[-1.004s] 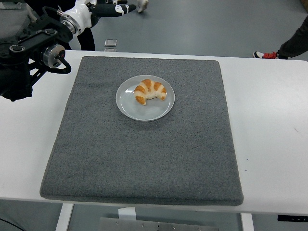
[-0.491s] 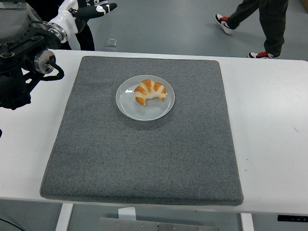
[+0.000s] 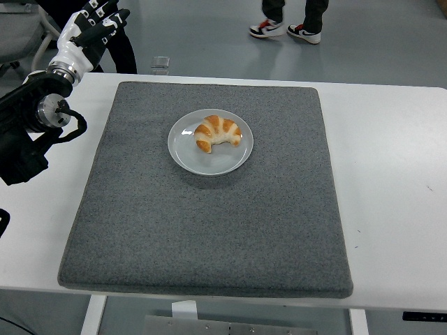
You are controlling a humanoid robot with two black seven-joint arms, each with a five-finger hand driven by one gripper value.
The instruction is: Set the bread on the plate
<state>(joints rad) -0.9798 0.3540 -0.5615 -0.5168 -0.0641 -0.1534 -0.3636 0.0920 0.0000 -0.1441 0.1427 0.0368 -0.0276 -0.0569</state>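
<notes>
Swung further back toward the far-left corner since the earlier frames: left hand, now raised past the far table edge, wrist turned so the white-and-black fingers point up and away. Spread loosely, gripping nothing. Well apart from the plate, with the forearm lying over the left strip of white table. Probably withdrawn that way to leave the work area free, since nothing remains to carry. No sign of the right hand anywhere in view.

Also changed: a person's shoes on the floor beyond the far edge, shifted toward the middle.

Resting on the plate, slightly far and right of its centre: the bread. Fully inside the rim, nothing hanging over. Plate itself sitting on the grey mat, left of centre and toward the far side. Task judged complete.

Crescent-shaped, a croissant by the look of it, golden-orange with paler bands across the back, tips curling toward the near side. Intact, not squashed.
</notes>
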